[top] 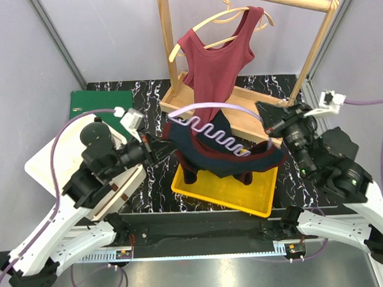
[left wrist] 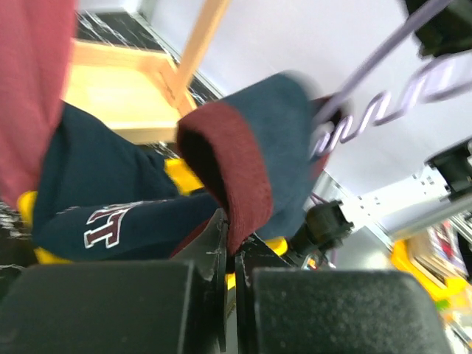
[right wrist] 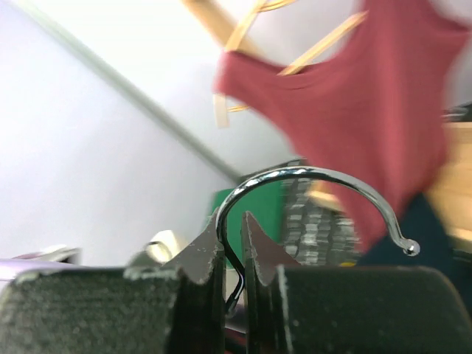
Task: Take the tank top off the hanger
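Note:
A navy tank top (top: 224,156) with maroon trim hangs on a lavender hanger (top: 210,127) with a wavy bar, held above the yellow tray (top: 244,192). My left gripper (top: 159,149) is shut on the maroon-trimmed edge at the garment's left end; in the left wrist view the trim (left wrist: 232,177) sits pinched between the jaws of that gripper (left wrist: 234,254). My right gripper (top: 271,128) is at the hanger's right end. In the right wrist view this gripper (right wrist: 232,221) is shut on the base of the hanger's metal hook (right wrist: 310,177).
A red tank top (top: 216,60) hangs on a wooden hanger on the wooden rack (top: 171,42) behind. A green board (top: 97,100) and a white board (top: 43,162) lie at the left. The rack's base tray (top: 254,112) is just behind the held garment.

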Tool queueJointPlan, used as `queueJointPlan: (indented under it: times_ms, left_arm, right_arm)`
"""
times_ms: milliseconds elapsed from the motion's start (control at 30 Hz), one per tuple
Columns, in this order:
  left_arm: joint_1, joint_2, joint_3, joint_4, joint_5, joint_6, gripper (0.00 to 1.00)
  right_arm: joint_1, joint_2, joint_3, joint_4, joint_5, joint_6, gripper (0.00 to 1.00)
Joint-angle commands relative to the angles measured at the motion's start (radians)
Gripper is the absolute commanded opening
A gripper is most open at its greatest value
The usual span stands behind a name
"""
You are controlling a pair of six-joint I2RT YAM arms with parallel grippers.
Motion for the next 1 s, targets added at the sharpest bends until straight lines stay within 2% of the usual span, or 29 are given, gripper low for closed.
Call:
queueJointPlan:
  times_ms: [0,100,233,333,567,633,733,833,967]
  left_arm:
    - [0.002,0.068,0.013,0.144,0.141,-0.06,0.0]
    - [-0.002,0.093,0.009,0.167,0.166,-0.08,0.0]
    - [-0.004,0.125,0.061,0.164,0.173,-0.067,0.0]
    - [-0.009,0.188,0.225,0.135,0.216,-0.06,0.0]
    - [-0.03,0.376,0.707,0.139,0.337,-0.078,0.0]
    - [-0.038,0.433,0.853,0.143,0.399,-0.108,0.0]
    - [-0.055,0.519,0.979,0.15,0.43,-0.126,0.0]
    - [-0.059,0.565,0.991,0.162,0.431,-0.132,0.0]
    - [-0.064,0.574,0.914,0.215,0.41,-0.158,0.0]
  right_arm:
    - [0.001,0.108,0.059,0.374,-0.21,0.082,0.0]
    - [0.001,0.186,0.099,0.487,-0.281,0.108,0.0]
    - [0.001,0.217,0.197,0.453,-0.326,0.055,0.0]
    - [0.002,0.18,0.227,0.353,-0.268,-0.014,0.0]
    - [0.001,-0.089,0.073,0.24,-0.007,-0.128,0.0]
    - [0.001,-0.152,0.062,0.212,0.021,-0.16,0.0]
    - [0.002,-0.203,0.078,0.137,0.047,-0.178,0.0]
    - [0.001,-0.245,0.069,0.103,0.042,-0.179,0.0]
    - [0.002,-0.26,0.065,0.094,0.036,-0.194,0.0]
